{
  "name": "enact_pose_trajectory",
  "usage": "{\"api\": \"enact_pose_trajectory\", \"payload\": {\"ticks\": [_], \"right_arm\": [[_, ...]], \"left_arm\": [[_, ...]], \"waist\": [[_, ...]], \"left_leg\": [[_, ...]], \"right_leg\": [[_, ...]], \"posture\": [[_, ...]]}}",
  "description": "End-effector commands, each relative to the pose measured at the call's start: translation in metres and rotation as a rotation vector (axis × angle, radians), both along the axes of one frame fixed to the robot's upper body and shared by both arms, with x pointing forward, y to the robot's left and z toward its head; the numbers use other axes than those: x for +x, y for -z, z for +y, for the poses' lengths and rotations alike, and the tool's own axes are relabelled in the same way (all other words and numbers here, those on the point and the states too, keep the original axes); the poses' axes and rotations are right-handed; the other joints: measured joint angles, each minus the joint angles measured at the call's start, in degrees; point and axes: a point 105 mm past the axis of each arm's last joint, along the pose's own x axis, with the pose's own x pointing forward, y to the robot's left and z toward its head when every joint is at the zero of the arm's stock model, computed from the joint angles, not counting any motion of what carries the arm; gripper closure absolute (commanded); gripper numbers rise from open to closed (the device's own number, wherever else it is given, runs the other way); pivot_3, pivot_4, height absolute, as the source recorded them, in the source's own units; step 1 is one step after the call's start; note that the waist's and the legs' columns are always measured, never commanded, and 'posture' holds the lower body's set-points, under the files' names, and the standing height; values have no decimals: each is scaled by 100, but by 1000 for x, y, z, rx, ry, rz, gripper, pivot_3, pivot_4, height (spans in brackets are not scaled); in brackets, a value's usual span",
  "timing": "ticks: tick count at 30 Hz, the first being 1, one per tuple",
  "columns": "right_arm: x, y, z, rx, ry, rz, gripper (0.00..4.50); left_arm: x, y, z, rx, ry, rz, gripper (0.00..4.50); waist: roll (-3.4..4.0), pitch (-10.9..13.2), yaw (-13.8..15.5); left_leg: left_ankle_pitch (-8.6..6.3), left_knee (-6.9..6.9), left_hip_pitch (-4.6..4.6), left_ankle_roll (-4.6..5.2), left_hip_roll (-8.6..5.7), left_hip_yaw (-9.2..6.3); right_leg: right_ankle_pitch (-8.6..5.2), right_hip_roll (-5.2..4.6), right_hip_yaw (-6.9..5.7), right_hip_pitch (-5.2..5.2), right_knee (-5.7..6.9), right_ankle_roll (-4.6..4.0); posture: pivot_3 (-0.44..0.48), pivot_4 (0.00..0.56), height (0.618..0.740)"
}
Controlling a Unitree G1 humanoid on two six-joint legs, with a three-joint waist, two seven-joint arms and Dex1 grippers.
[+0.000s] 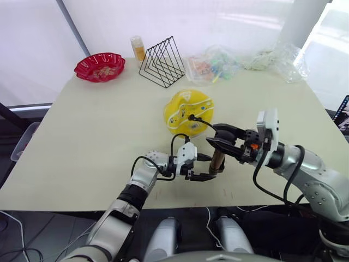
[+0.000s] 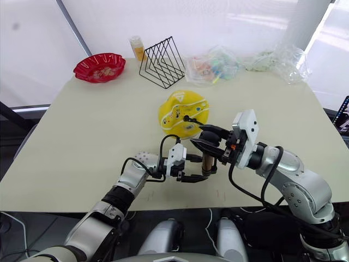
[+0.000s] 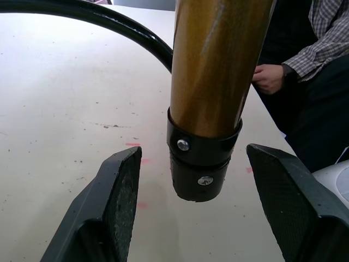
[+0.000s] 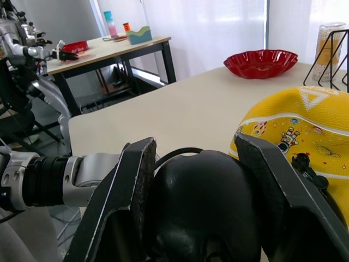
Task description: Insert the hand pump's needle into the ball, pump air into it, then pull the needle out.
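The yellow ball (image 1: 188, 112) lies mid-table, partly flattened. The hand pump (image 1: 217, 161) stands upright in front of it, brass barrel with a black end cap (image 3: 199, 164) low over the table. Its black hose (image 1: 203, 123) arcs to the ball, where the needle's black fitting (image 4: 301, 161) sits against the rubber; the silver pin is hidden. My right gripper (image 1: 212, 135) is shut on the pump's black knob handle (image 4: 199, 202) at the top. My left gripper (image 3: 191, 164) is open, one finger on each side of the pump's lower end, not touching it.
A red scalloped bowl (image 1: 100, 66) sits at the back left, a black wire rack (image 1: 162, 63) and a yellow jar (image 1: 138, 47) behind the ball, clear plastic bags (image 1: 212, 65) along the back. A seated person (image 3: 305, 65) is beside the table.
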Motion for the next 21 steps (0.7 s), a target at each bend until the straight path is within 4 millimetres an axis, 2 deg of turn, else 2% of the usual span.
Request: {"api": "enact_pose_trajectory", "payload": {"ticks": [1, 12, 15, 16, 17, 19, 21], "right_arm": [[-6, -12, 1, 32, -15, -49, 2683], [-5, -14, 1, 43, -20, -42, 2683], [-5, -14, 1, 44, -19, -42, 2683], [-5, -14, 1, 45, -19, -43, 2683], [-5, -15, 1, 45, -19, -43, 2683], [-5, -15, 1, 45, -19, -44, 2683], [-5, -15, 1, 46, -21, -43, 2683]], "left_arm": [[-1, -2, -2, -10, 5, -4, 1195], [3, 1, 1, 3, -17, 2, 1195], [4, 1, 1, 4, -20, 2, 1979], [4, 1, 1, 5, -20, 2, 2627], [4, 1, 1, 5, -21, 2, 2995], [4, 1, 2, 5, -22, 3, 3499], [5, 1, 1, 3, -23, 3, 3499]], "waist": [[0, 0, 0], [0, 0, -1], [0, 0, -1], [0, 0, -1], [0, 0, -1], [0, 0, -1], [0, 0, -1]], "left_leg": [[0, 0, 0, 0, 0, 0], [0, 0, 0, 0, 0, 0], [0, 0, 0, 0, 0, 0], [0, 0, 0, 0, 0, 0], [0, 0, 0, 0, 0, 0], [0, 0, 0, 0, 0, 0], [0, 0, 0, 0, 0, 0]], "right_leg": [[0, 0, 0, 0, 0, 0], [0, 0, 0, 0, 0, 0], [0, 0, 0, 0, 0, 0], [0, 0, 0, 0, 0, 0], [0, 0, 0, 0, 0, 0], [0, 0, 0, 0, 0, 0], [0, 0, 0, 0, 0, 0]], "posture": [[0, 150, 737], [0, 150, 737], [0, 150, 737], [0, 150, 737], [0, 150, 737], [0, 150, 737], [0, 150, 737]]}}
